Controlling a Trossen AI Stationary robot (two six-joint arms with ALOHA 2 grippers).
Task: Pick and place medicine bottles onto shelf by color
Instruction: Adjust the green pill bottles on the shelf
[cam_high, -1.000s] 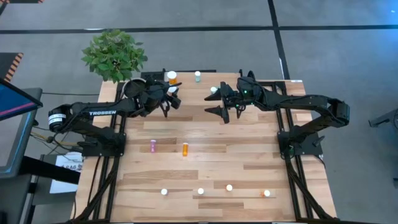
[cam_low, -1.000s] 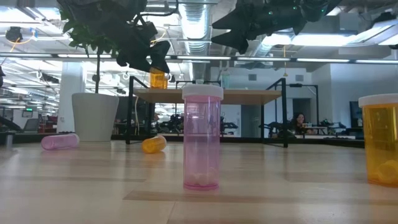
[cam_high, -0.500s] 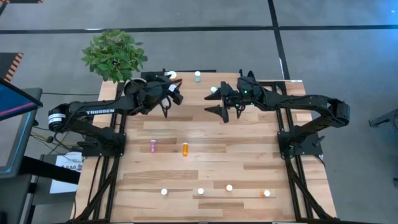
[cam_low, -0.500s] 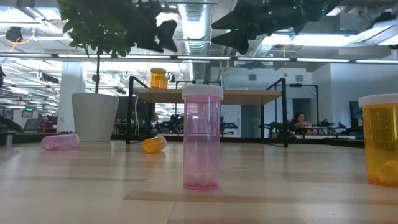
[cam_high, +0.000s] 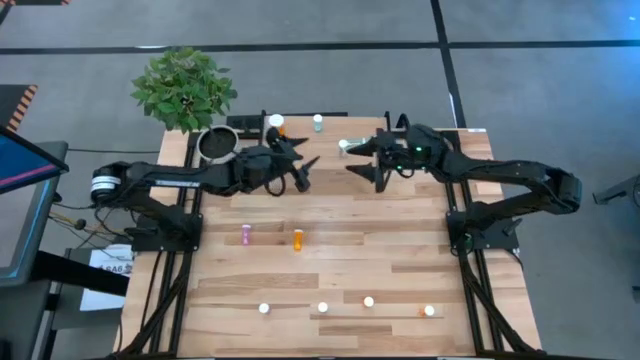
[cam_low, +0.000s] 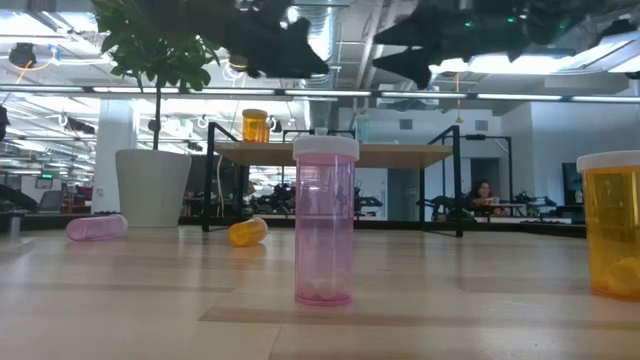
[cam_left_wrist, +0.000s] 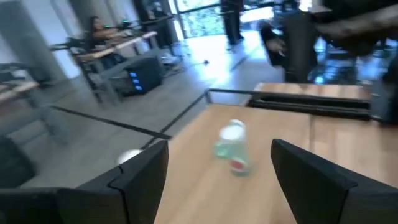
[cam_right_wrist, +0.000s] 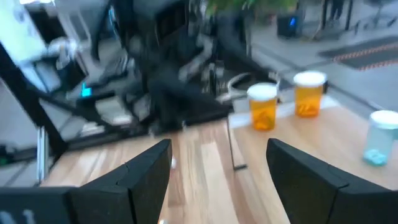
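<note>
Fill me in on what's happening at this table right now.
Two robot arms are sorting medicine bottles onto the small shelf at the table's far edge. Neither holds anything: the left end effector and the right end effector both hang open near the shelf. Two orange bottles and a teal bottle already stand on it. A pink bottle and several others wait on the table.

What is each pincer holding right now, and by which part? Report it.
Nothing is held. The left pincer is open and empty above the table, and the right pincer is open and empty too, near the shelf.
</note>
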